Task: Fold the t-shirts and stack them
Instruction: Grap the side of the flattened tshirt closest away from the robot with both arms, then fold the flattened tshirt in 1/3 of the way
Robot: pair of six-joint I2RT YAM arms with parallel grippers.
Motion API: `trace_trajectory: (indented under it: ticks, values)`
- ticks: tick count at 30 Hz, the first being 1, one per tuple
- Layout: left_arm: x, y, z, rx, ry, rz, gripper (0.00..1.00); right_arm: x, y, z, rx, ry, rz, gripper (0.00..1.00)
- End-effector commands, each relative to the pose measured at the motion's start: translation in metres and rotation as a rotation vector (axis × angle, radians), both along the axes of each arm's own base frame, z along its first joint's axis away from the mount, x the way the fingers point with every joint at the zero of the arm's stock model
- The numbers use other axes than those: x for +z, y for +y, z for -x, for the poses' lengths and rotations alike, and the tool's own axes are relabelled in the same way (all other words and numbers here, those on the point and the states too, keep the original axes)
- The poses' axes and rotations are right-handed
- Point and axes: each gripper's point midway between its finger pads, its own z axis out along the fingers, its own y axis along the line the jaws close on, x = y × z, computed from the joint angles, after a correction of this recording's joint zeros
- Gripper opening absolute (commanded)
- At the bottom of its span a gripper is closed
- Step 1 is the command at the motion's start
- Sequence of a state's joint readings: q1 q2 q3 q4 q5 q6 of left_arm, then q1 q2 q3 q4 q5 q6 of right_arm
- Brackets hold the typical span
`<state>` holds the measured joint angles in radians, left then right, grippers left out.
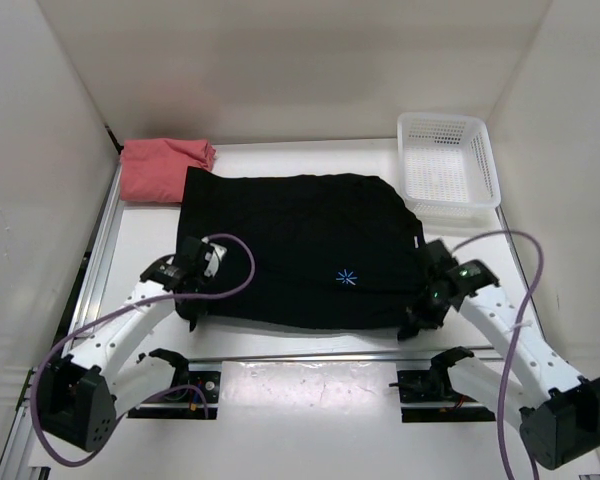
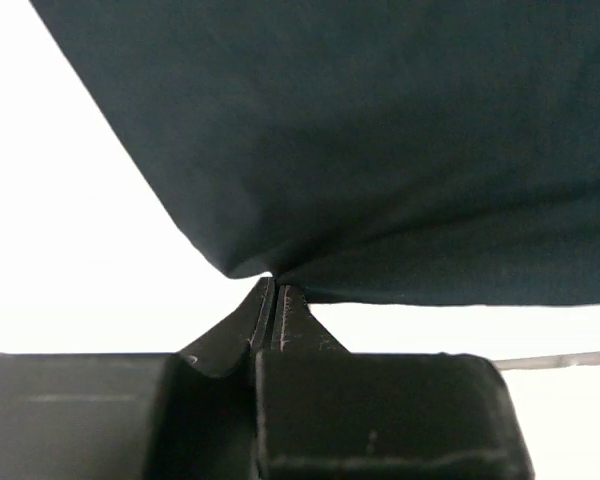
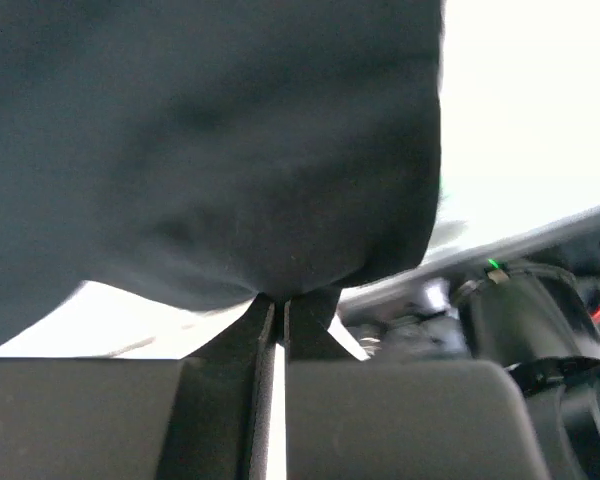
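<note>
Black t-shirt (image 1: 300, 240) beside white basket (image 1: 442, 119)

The black t-shirt (image 2: 380, 150) is cut off at 12 and 3 o'clock in the left wrist view. The salmon pink t-shirt (image 1: 160, 170) is overlapped at 4 o'clock (by the black one). The blue mark (image 1: 346, 277) cannot be read.

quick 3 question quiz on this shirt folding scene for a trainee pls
1. True or false: the left gripper and the right gripper are both shut on the black t-shirt.
2. Fill in: the white basket stands at the table's far ___ corner.
3. Where does the pink t-shirt lie? A in the basket; B at the far left corner; C under the right arm.
Key: 1 true; 2 right; 3 B.
</note>
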<state>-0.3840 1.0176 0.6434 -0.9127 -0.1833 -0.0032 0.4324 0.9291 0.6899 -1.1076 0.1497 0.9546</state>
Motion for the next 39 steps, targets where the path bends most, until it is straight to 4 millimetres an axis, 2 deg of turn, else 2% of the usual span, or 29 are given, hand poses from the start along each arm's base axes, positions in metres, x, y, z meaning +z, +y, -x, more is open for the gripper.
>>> trace_trajectory:
  ticks: [1, 2, 4, 5, 6, 8, 9, 10, 11, 15, 17, 18, 19, 24, 25, 27, 28, 29, 33, 34, 36, 37, 38, 39]
  values:
    - [0.027, 0.005, -0.042, 0.072, -0.115, -0.004, 0.10, 0.040, -0.014, -0.043, 0.043, -0.129, 0.078, 0.00]
    - [0.033, 0.006, -0.056, 0.097, -0.118, -0.004, 0.10, 0.052, -0.012, -0.060, 0.058, -0.166, 0.075, 0.00]
    - [0.039, 0.009, -0.074, 0.125, -0.126, -0.023, 0.10, 0.050, -0.017, -0.091, 0.106, -0.163, 0.107, 0.00]
    - [0.051, 0.007, -0.089, 0.135, -0.150, -0.015, 0.10, 0.052, -0.017, -0.105, 0.121, -0.175, 0.114, 0.00]
    - [0.044, 0.012, -0.097, 0.153, -0.116, -0.043, 0.10, 0.054, -0.017, -0.132, 0.145, -0.195, 0.125, 0.00]
    - [0.052, 0.012, -0.117, 0.171, -0.138, -0.045, 0.10, 0.056, -0.015, -0.156, 0.174, -0.210, 0.134, 0.00]
    - [0.045, 0.016, -0.122, 0.185, -0.112, -0.065, 0.10, 0.056, -0.014, -0.178, 0.181, -0.219, 0.140, 0.00]
    - [0.044, 0.015, -0.126, 0.185, -0.106, -0.067, 0.10, 0.056, -0.013, -0.186, 0.216, -0.212, 0.151, 0.00]
    - [0.039, 0.017, -0.128, 0.193, -0.085, -0.075, 0.10, 0.057, -0.012, -0.205, 0.219, -0.217, 0.155, 0.00]
    - [0.032, 0.020, -0.139, 0.202, -0.073, -0.108, 0.10, 0.053, -0.006, -0.239, 0.259, -0.223, 0.167, 0.00]
    - [0.031, 0.024, -0.145, 0.215, -0.069, -0.123, 0.10, 0.043, -0.004, -0.248, 0.273, -0.197, 0.173, 0.00]
    - [0.022, 0.029, -0.144, 0.227, -0.041, -0.144, 0.10, 0.046, -0.005, -0.255, 0.283, -0.207, 0.185, 0.00]
    - [0.022, 0.029, -0.148, 0.227, -0.041, -0.144, 0.10, 0.037, -0.004, -0.259, 0.294, -0.183, 0.189, 0.00]
    - [0.013, 0.031, -0.159, 0.239, -0.015, -0.162, 0.10, 0.025, -0.003, -0.267, 0.308, -0.143, 0.194, 0.00]
    - [0.018, 0.030, -0.166, 0.241, -0.040, -0.154, 0.10, 0.024, -0.003, -0.268, 0.308, -0.134, 0.195, 0.02]
    - [0.021, 0.029, -0.173, 0.242, -0.051, -0.150, 0.16, 0.023, 0.002, -0.271, 0.323, -0.135, 0.177, 0.15]
    - [0.016, 0.031, -0.175, 0.245, -0.040, -0.169, 0.20, 0.028, 0.003, -0.275, 0.321, -0.152, 0.175, 0.23]
    - [0.017, 0.034, -0.180, 0.254, -0.055, -0.189, 0.21, 0.028, 0.007, -0.277, 0.343, -0.154, 0.178, 0.28]
    - [0.019, 0.048, -0.207, 0.300, -0.113, -0.270, 0.25, 0.048, 0.008, -0.296, 0.355, -0.220, 0.215, 0.44]
    - [0.021, 0.054, -0.221, 0.320, -0.128, -0.285, 0.29, 0.058, 0.014, -0.303, 0.360, -0.253, 0.212, 0.45]
    - [0.028, 0.061, -0.232, 0.343, -0.157, -0.333, 0.37, 0.069, 0.017, -0.305, 0.363, -0.276, 0.218, 0.46]
    - [0.030, 0.067, -0.240, 0.362, -0.168, -0.351, 0.48, 0.073, 0.017, -0.304, 0.362, -0.287, 0.217, 0.46]
    - [0.034, 0.075, -0.244, 0.384, -0.180, -0.372, 0.53, 0.078, 0.018, -0.303, 0.363, -0.301, 0.207, 0.46]
    - [0.040, 0.074, -0.249, 0.388, -0.197, -0.366, 0.55, 0.086, 0.017, -0.299, 0.352, -0.318, 0.203, 0.46]
